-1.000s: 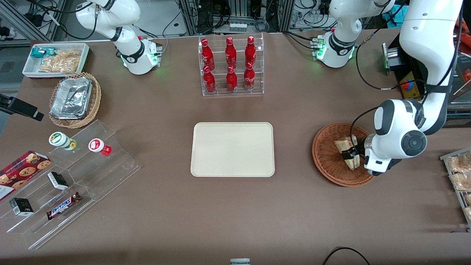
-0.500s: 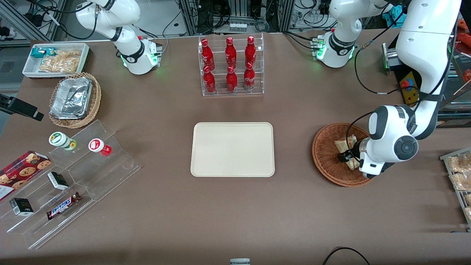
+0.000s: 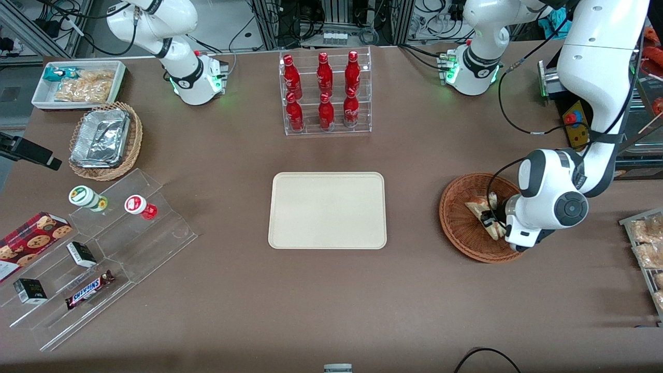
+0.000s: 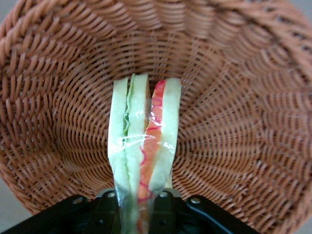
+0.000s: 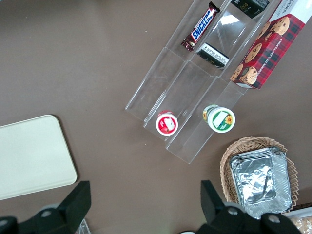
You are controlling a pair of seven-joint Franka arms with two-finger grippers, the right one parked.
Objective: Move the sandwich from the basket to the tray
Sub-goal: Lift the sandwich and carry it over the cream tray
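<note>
Snickers bar (image 3: pixel 89 290) on clear stand, nearest front camera, toward parked arm's end of bench (image 3: pixel 331 300). My claw (image 3: pixel 489 218) inside basket (image 3: pixel 458 217), clamped on wrapped sandwich (image 4: pixel 142 146). Tray (image 3: pixel 327 210) lies bare mid-bench. Farther: red bottles (image 3: pixel 322 90) in clear rack.

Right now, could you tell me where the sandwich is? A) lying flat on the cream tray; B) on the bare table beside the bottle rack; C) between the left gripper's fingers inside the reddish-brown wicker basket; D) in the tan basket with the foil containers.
C: the left gripper is shut on the wrapped sandwich over the weave of the reddish-brown wicker basket, while the cream tray holds nothing.
</note>
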